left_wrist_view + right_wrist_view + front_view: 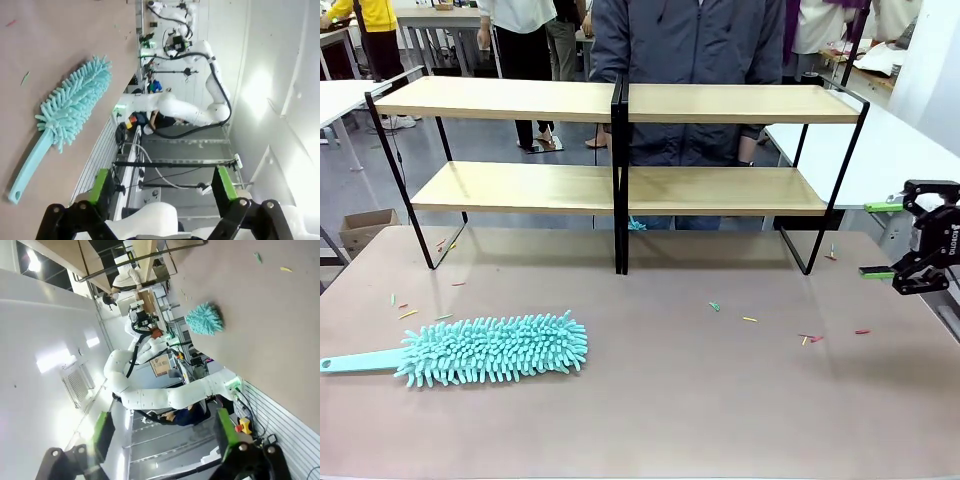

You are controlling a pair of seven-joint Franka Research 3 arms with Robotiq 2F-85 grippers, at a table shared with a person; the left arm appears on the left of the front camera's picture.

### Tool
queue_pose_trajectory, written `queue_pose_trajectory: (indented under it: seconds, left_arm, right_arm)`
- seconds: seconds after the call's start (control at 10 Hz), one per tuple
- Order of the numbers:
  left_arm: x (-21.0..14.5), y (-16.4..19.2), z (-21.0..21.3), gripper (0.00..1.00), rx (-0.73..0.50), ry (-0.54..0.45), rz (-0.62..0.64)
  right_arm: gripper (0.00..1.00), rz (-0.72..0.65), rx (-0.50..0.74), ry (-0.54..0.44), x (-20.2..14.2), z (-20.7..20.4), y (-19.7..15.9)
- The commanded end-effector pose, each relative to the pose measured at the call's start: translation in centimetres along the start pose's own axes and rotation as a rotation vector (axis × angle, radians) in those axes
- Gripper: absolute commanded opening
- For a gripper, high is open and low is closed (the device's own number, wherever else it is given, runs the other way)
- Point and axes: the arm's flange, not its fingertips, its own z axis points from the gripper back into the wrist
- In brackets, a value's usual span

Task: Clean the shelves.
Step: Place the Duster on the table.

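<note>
Turquoise duster (490, 349) is seen lying flat on the near left of the table (720, 400), untouched; its fluffy head is judged soft and light, and its stiff flat handle (360, 360) is judged the place to be gripped. Both the left gripper (162, 187) and right gripper (895, 272) are held wide and empty. Behind, the shelves (620, 190) stand at the far side. White lettering on the right gripper reads "robotiq".

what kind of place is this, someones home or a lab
Most likely a robotics lab: white tables stand in rows, the shelves sit on a test table beside a teal duster, and people stand around in the background.
</note>
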Motion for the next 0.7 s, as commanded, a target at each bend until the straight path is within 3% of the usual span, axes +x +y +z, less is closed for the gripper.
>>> queue_pose_trajectory:
  seconds: [0.0, 0.6]
  left_arm:
    - [-0.57, -0.07, 0.24, 1.00, 0.016, 0.012, -0.027]
    - [-0.57, -0.07, 0.24, 1.00, 0.016, 0.012, -0.027]
  right_arm:
    - [1.00, -0.006, -0.018, -0.006, -0.13, 0.24, -0.04]
    - [1.00, -0.006, -0.018, -0.006, -0.13, 0.24, -0.04]
